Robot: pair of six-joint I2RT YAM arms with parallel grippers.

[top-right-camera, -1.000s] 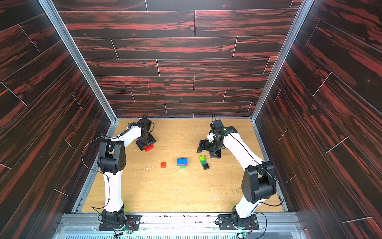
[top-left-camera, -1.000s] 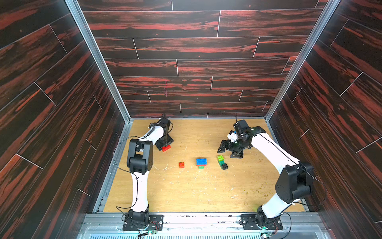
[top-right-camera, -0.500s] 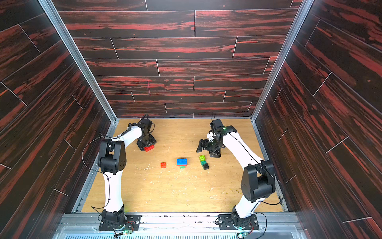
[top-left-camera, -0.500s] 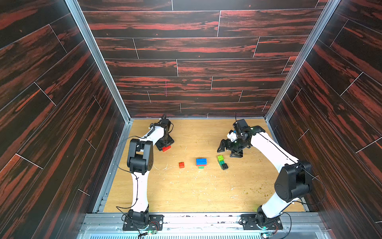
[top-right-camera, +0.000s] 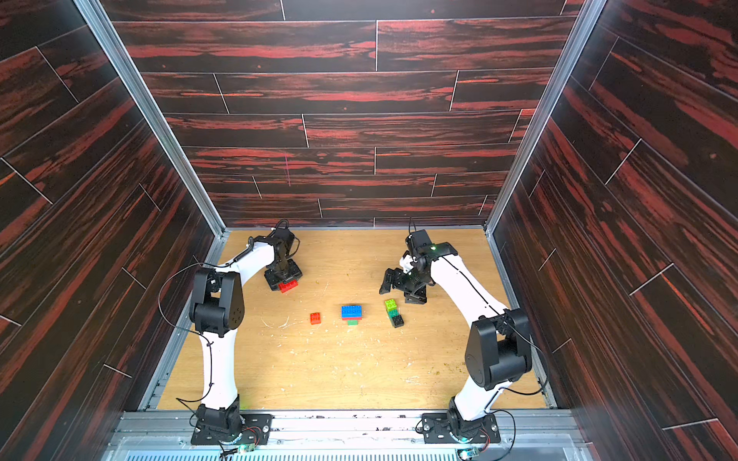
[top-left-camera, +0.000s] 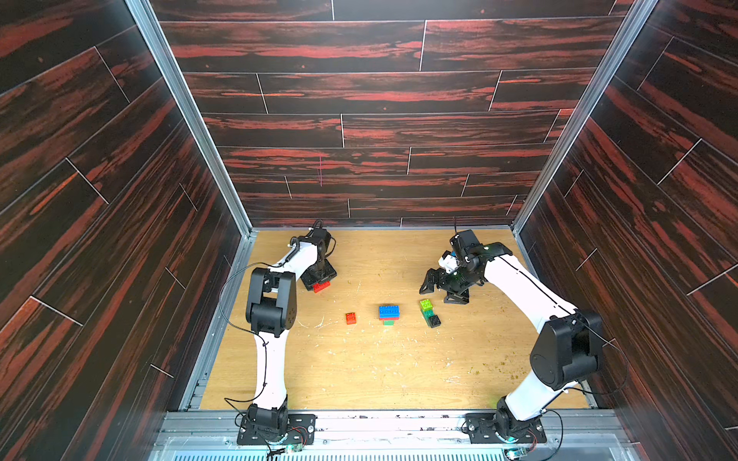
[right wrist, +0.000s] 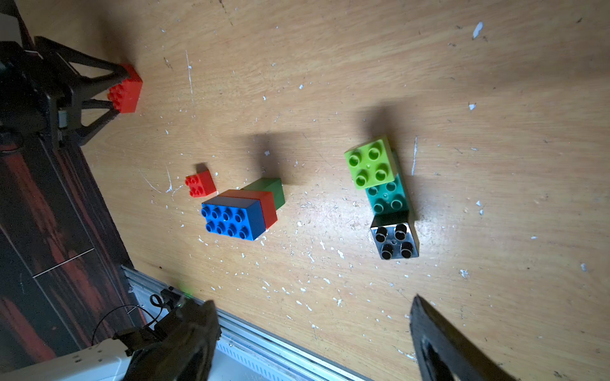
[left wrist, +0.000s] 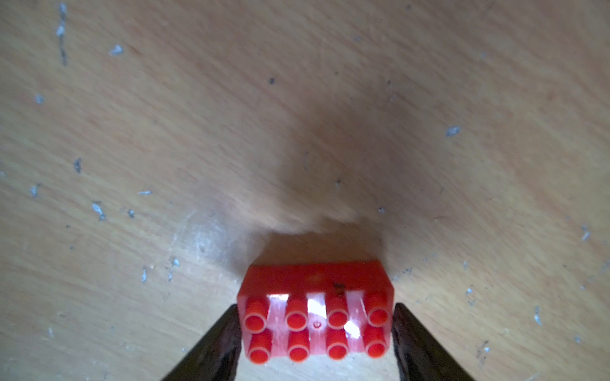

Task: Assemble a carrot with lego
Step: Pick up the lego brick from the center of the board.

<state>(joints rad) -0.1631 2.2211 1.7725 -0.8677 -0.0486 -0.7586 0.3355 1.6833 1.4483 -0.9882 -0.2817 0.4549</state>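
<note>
The oblong red brick [left wrist: 317, 293], pinched endwise by the L hand [left wrist: 315, 306], is to be kept level, carried past the small red brick [top-left-camera: 351, 318] & seated studs-aligned on the blue-topped stack [top-left-camera: 388, 311] at tabletop [top-left-camera: 359, 371] ctr, w/ the teal bar [top-left-camera: 428, 315] & spread, empty R hand [top-left-camera: 440, 290] left clear.

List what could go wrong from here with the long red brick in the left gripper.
The left gripper pinches the long red brick only with its fingertips, at the short ends; it may twist or slip once lifted.
The blue and red stack appears to stand on a narrower green brick, and the open right gripper is away from it; pressing on top may tip it.
The small red brick sits close beside that stack and may get knocked.
</note>
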